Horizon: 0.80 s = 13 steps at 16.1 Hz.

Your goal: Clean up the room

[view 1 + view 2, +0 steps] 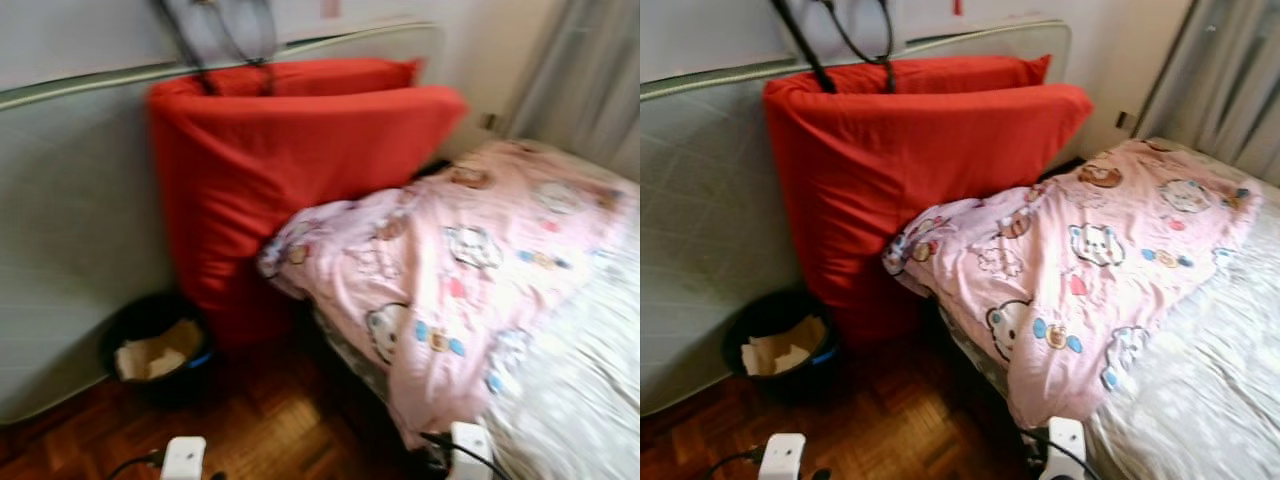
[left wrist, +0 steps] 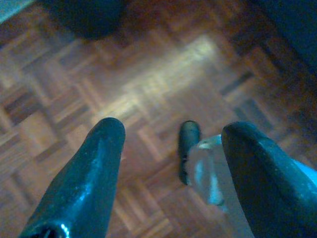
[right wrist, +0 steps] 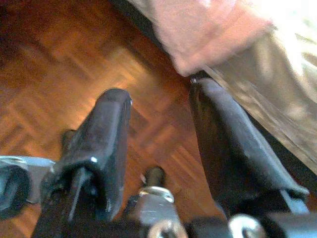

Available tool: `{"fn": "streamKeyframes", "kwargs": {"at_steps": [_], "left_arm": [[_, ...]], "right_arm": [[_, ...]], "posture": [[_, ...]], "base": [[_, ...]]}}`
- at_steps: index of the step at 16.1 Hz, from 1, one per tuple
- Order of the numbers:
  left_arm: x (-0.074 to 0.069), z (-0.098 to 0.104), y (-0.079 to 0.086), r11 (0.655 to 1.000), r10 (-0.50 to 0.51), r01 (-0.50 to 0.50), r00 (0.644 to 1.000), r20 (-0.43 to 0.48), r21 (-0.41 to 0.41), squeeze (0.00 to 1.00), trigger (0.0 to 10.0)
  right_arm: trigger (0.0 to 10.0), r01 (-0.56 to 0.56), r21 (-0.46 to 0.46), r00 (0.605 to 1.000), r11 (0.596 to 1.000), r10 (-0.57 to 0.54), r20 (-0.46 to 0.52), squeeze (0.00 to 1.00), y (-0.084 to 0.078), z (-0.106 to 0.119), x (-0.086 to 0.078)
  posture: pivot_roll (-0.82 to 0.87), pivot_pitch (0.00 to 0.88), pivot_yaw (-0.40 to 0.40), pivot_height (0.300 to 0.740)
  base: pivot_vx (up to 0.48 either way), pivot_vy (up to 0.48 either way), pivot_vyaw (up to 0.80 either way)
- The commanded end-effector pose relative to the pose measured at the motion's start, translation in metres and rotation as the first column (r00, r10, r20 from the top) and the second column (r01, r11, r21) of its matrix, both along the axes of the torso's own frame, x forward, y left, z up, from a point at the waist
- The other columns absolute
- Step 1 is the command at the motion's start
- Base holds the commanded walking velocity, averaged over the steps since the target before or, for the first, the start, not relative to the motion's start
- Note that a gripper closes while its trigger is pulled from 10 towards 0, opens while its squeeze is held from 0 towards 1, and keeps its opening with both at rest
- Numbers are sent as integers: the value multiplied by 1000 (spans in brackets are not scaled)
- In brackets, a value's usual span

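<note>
The room looks not yet tidy: the pink blanket lies crumpled over the bed corner, just beside a folded red cushion. Both grippers, left and right, hang low with fingers apart, empty. The bin contents are blurred.

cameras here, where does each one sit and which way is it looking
Left eye and right eye views: on the head, looking forward and down at the red cushion, pink blanket and black bin; both wrists show along the bottom edge.
Left wrist view: along the open left claw at the parquet floor.
Right wrist view: along the open right claw at the same floor and the blanket's edge.
</note>
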<state>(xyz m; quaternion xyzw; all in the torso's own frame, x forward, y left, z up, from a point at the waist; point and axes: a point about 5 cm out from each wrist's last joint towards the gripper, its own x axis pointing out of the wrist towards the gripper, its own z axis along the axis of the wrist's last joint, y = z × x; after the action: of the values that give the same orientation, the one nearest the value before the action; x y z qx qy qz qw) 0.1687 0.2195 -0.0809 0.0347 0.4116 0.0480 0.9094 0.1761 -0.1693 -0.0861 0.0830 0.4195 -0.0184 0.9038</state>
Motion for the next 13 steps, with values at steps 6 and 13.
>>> {"fn": "streamKeyframes", "kwargs": {"at_steps": [6,13], "left_arm": [[-5,-3,-2,1000,-12,12,1000,-26,2,0,10000],[-3,-3,-5,1000,-11,11,1000,-22,1,0,10000]], "right_arm": [[10000,16,-12,998,1000,-17,-61,0,-4,-8,-18],[10000,11,-14,997,1000,-12,-75,0,-4,-9,-20]], "posture": [[73,0,-32,740],[80,0,-35,740]], "base": [[0,0,791],[0,0,798]]}}
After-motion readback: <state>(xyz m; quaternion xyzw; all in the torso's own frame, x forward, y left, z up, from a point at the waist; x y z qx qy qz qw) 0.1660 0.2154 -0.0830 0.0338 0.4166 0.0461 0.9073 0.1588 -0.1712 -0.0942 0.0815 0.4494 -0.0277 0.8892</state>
